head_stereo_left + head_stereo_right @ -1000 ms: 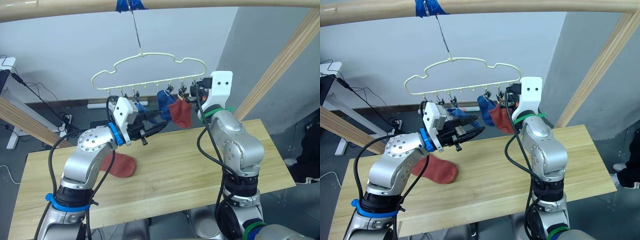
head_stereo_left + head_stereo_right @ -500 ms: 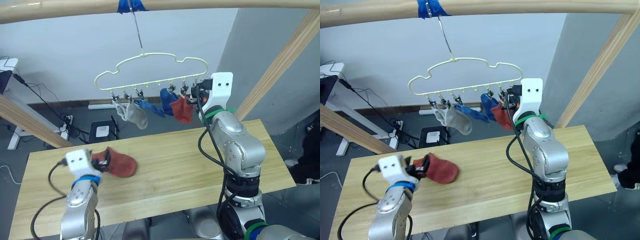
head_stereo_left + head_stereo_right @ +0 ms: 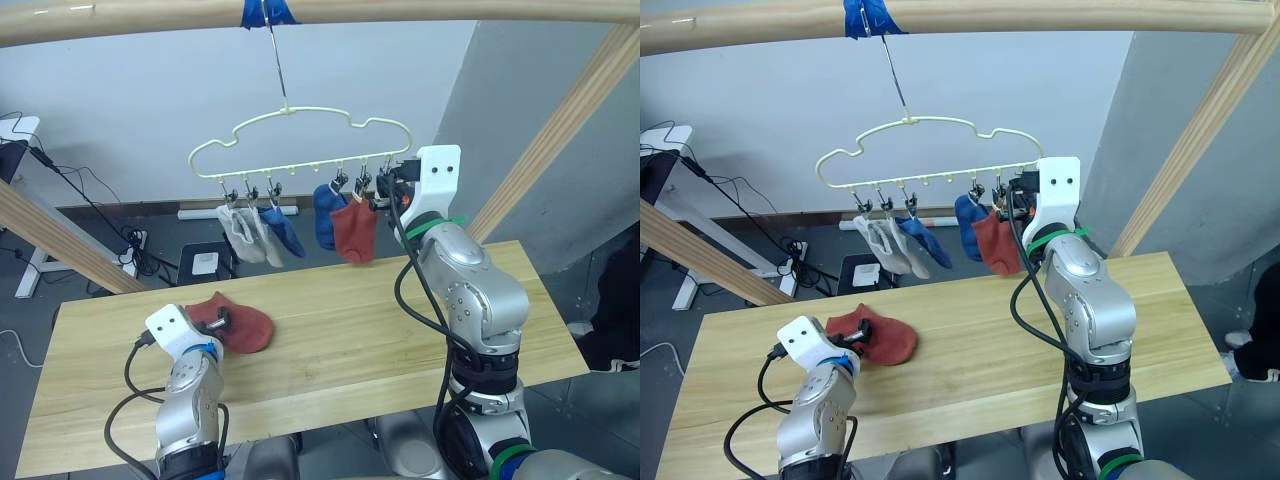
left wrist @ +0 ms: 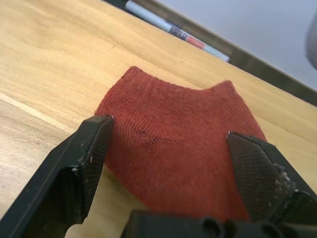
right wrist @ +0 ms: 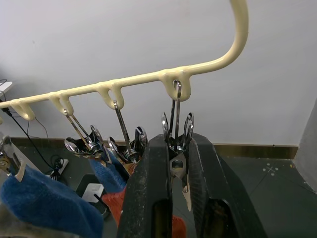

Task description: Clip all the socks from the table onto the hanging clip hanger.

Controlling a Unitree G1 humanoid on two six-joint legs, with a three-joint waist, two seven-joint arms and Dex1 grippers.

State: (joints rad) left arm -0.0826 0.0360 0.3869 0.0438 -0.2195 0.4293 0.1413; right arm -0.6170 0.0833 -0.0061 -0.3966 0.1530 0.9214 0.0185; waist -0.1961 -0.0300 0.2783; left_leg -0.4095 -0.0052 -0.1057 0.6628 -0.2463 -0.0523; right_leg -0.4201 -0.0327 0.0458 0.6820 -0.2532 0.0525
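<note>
Since half a second ago the left pincer (image 4: 168, 148) has pushed forward onto the rust-red sock (image 3: 236, 324) lying on the desk (image 3: 330, 350), and the socks on the clip hanger (image 3: 300, 140) have swung to hang straighter. The left pincer now stands wide open with one black finger on each side of that sock's near end, the fabric lying between the pads and not yet squeezed. This sock lies flat on the desk well below the hanger and off to the side of its grey-sock end. The hanger hangs by its long metal hook from a round wooden rail (image 3: 120, 14) at a patch of blue tape (image 3: 268, 11). Along its row of clips, starting from the end farthest from the right arm, hang two light grey socks (image 3: 240, 232), a blue sock (image 3: 284, 232), a second blue sock (image 3: 326, 212) and a second rust-red sock (image 3: 354, 232). The right pincer (image 5: 177, 171) is raised to the hanger's last clip (image 5: 176, 131), just beside the hanging rust-red sock; its two fingers are closed tight on the clip's metal handles. No sock hangs in that clip.
</note>
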